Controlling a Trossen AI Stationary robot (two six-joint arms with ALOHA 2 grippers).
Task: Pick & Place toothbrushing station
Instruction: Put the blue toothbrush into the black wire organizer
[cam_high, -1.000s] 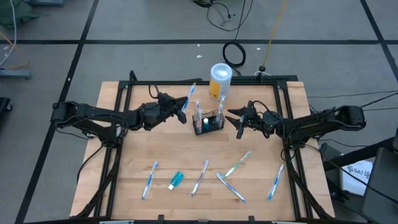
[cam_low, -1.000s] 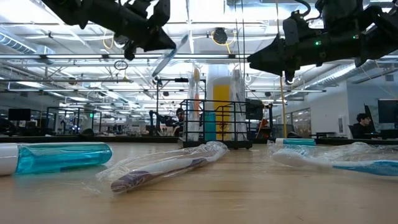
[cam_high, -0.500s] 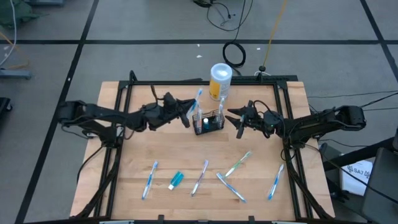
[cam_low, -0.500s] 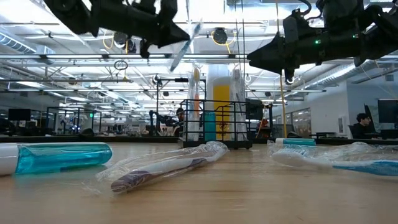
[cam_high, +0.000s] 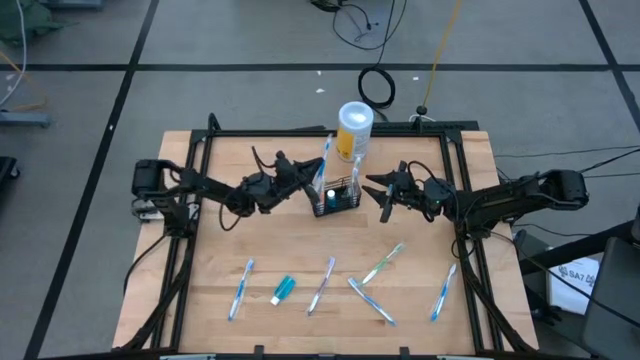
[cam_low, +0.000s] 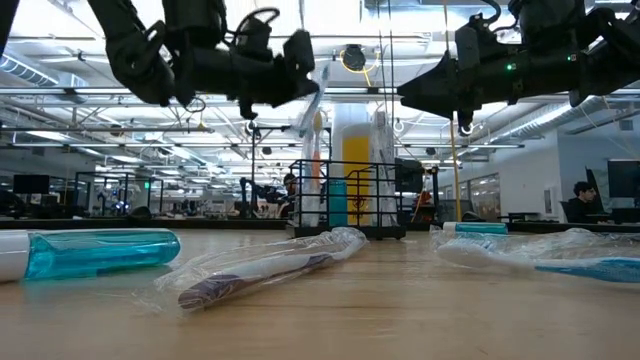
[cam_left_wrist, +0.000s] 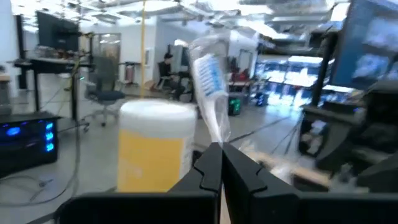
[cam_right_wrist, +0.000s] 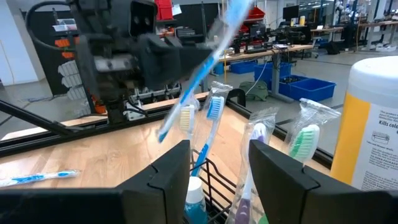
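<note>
Left gripper (cam_high: 303, 178) is hanging over the table's center-left, clenched on a wrapped blue toothbrush (cam_high: 322, 163) that is tilting up toward 1 o'clock, brush head beyond the far-left corner of the basket. In the left wrist view the two fingers (cam_left_wrist: 208, 171) are pressing together on the brush's handle (cam_left_wrist: 208, 93), bristle end up.

Black wire basket (cam_high: 336, 198) is sitting just past table center, at 3 o'clock from the left gripper, already holding several wrapped brushes and a small blue tube standing upright. White-and-yellow canister (cam_high: 354, 130) is standing just behind it at 12 o'clock.

Right gripper (cam_high: 378, 190) is hovering at 3 o'clock of the basket, near but not touching, fingers spread apart and empty; its wrist view is looking between both fingers (cam_right_wrist: 165, 177) into the basket (cam_right_wrist: 214, 186).

Along the near edge, more wrapped toothbrushes (cam_high: 240, 289) and a teal tube (cam_high: 284, 290) are lying flat.
</note>
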